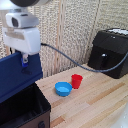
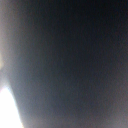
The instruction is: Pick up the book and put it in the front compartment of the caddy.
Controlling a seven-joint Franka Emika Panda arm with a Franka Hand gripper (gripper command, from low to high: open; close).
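Pale wooden tabletop [image 1: 95, 102] and a ribbed beige wall frame the scene. Over the exterior view's left, the gripper [image 1: 24, 59] pinches the top edge of the book [image 1: 20, 75], its fingers narrow on it. No writing is legible anywhere. The book hangs upright, cover plain, long axis about level, just above the caddy [image 1: 25, 107]. Nearby stand a blue bowl [image 1: 63, 89], a red cup [image 1: 76, 81] and a black appliance [image 1: 110, 52]. The wrist view is a dark blur.
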